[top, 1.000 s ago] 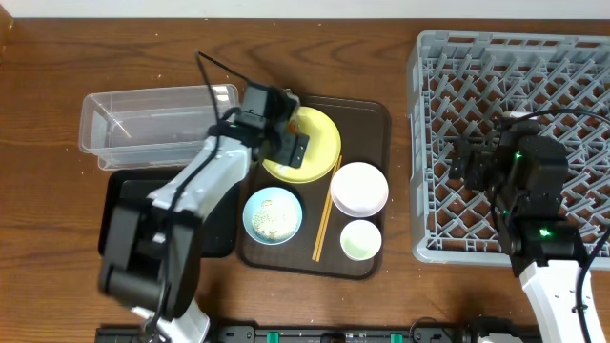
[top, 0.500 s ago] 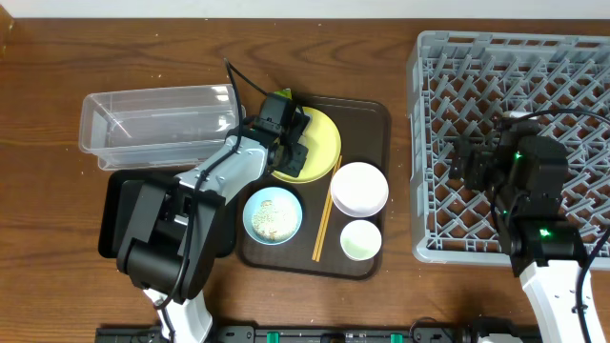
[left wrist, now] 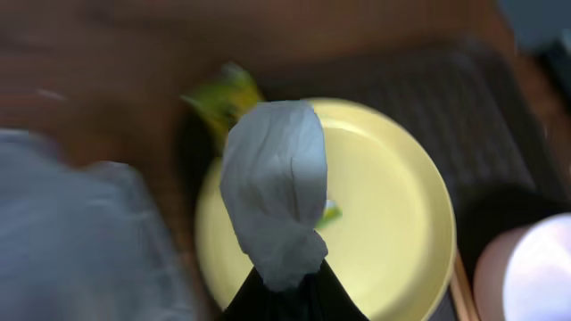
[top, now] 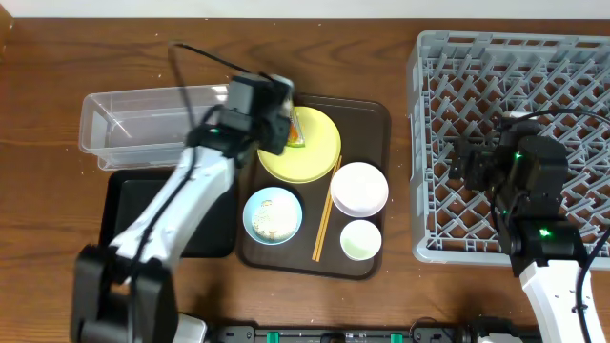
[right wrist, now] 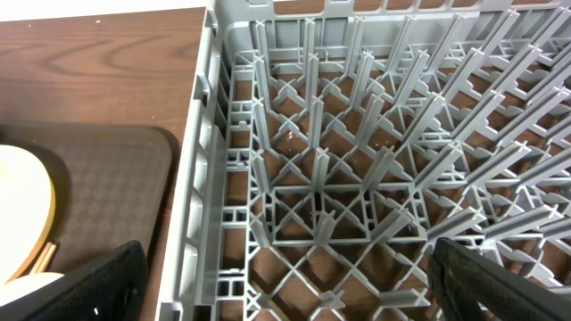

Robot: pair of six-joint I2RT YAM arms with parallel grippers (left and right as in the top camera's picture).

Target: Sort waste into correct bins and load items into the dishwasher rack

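Note:
Above the round yellow plate [left wrist: 384, 205], my left gripper [left wrist: 285, 272] is shut on the crumpled white scrap [left wrist: 275, 183]. The green-yellow snack wrapper [left wrist: 225, 96] lies at the plate's far left rim. From overhead the left gripper [top: 282, 124] hangs over the plate [top: 310, 157], beside the clear tub [top: 143, 119]. The black tray [top: 212, 233] lies below the tub. My right gripper [right wrist: 294, 299] stands open over the grey dishwasher rack [right wrist: 357, 178], nothing between its fingers. Overhead shows that gripper [top: 467, 164] at the rack's [top: 534, 67] left side.
On the dark brown serving tray [top: 374, 116] sit a light blue bowl with rice scraps [top: 273, 214], a white bowl [top: 358, 189], a small pale cup [top: 360, 239] and chopsticks [top: 324, 221]. The left arm crosses the black tray.
My left gripper has shut on the white scrap and lifted it off the plate. The right arm has not moved.

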